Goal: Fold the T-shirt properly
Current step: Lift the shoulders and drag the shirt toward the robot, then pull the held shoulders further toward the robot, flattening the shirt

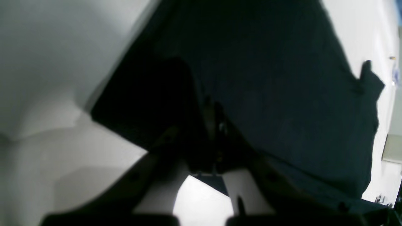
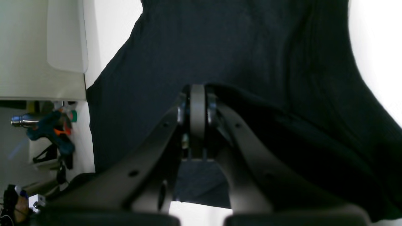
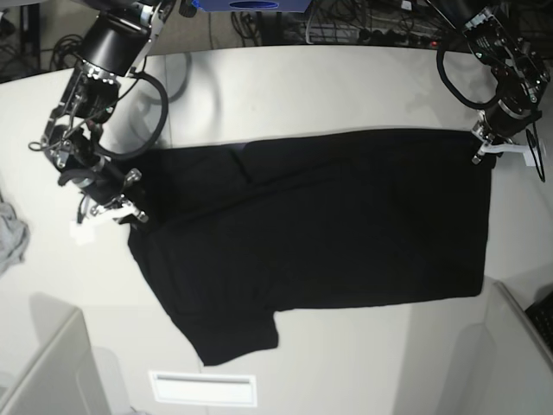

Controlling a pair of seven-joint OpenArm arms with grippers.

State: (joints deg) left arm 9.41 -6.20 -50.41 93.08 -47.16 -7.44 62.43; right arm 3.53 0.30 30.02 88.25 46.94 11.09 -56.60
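Left claw (image 3: 478, 156): clenched on the hem edge of the large black short-sleeved fabric T-shirt (image 3: 328, 233), at the garment's corner on the base view's right. Right claw (image 3: 130, 210): clenched on the T-shirt's edge at the opposite end, fabric bunched between its jaws in the right wrist view. T-shirt: spread plain side up across the middle of the white table (image 3: 302, 86), one sleeve pointing toward the near edge. Small light-grey crumpled cloth (image 3: 10, 235): at the table's edge, well apart from the T-shirt.
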